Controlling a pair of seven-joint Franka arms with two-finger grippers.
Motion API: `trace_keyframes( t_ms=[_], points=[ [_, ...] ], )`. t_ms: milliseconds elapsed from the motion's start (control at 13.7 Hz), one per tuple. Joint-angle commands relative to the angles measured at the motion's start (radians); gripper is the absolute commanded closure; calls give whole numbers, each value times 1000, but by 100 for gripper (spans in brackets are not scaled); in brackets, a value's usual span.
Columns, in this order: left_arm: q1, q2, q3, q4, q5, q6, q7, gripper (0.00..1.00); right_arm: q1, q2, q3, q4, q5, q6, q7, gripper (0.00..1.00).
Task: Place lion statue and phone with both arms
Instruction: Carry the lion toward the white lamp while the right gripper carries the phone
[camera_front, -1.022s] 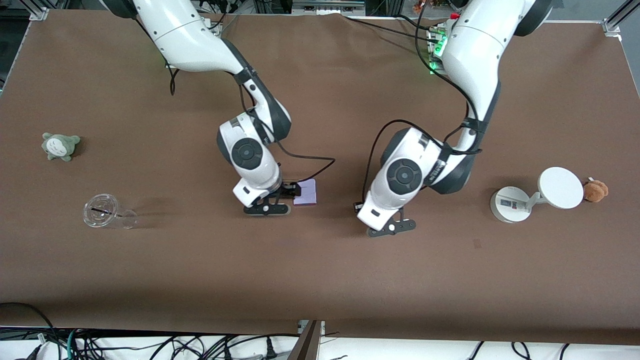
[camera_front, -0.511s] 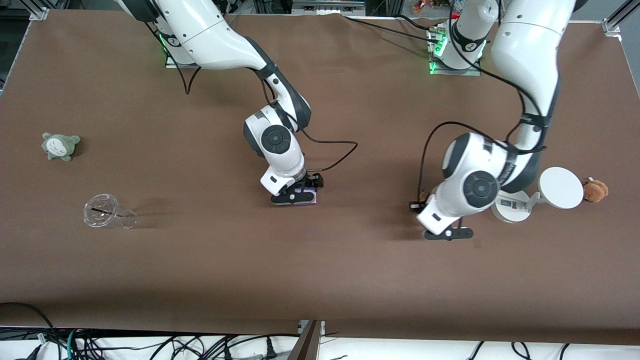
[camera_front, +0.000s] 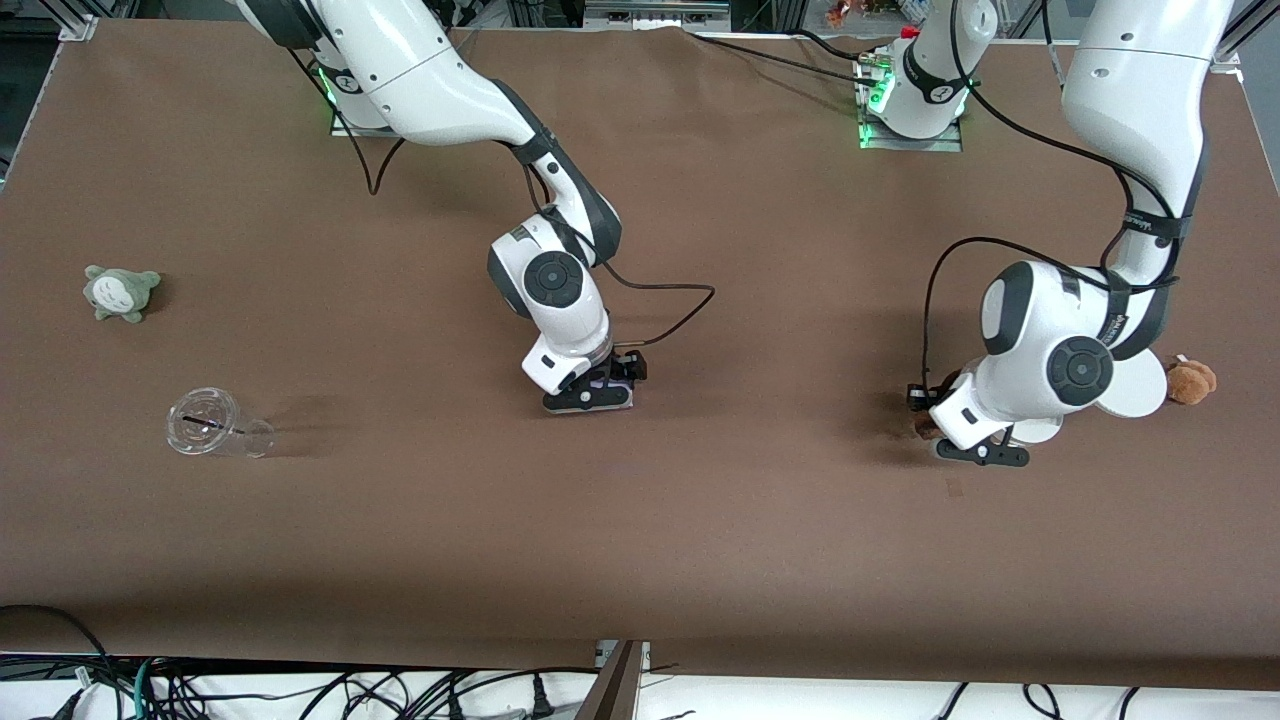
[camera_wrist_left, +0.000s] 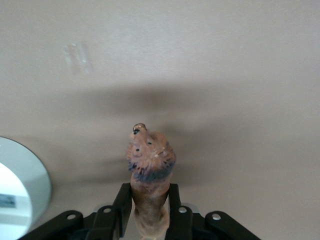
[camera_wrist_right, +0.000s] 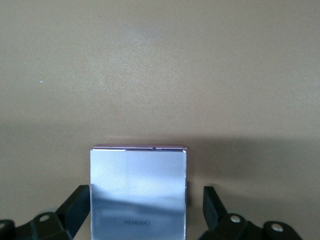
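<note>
Left pincer (camera_wrist_left: 149, 210) grips the lion (camera_wrist_left: 149, 167) low over the tabletop (camera_front: 700, 520) toward its end. Right pincer (camera_wrist_right: 145, 210), mid-tabletop, stands spread around the phone (camera_wrist_right: 138, 192): neither placement looks finished.

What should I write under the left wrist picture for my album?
Left gripper pinches the lion statue above the table.

On the brown table (camera_front: 700, 520), the right gripper (camera_front: 592, 396) sits low over the phone (camera_front: 610, 385), of which only a pale sliver shows. The left gripper (camera_front: 975, 450) is beside the white scale (camera_front: 1135, 392), a bit of the lion statue (camera_front: 925, 428) showing next to it (mostly hidden). A tan plush (camera_front: 1192, 380) touches the scale's disc; a grey plush (camera_front: 120, 291) and clear cup (camera_front: 212, 424) lie toward the right arm's end
</note>
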Motion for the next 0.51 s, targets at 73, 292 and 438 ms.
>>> trace_keyframes(
  t_ms=[73,292,438],
  points=[
    [43,-6,-19,-42,13,60,78,100,15,21,-6,19,-17,30,20,0],
    [57,4,-19,-42,6,66,91,100,18,27,-6,19,-17,49,20,0],
    [55,8,-20,-42,3,66,91,100,18,30,-6,19,-17,50,20,0]
  ],
)
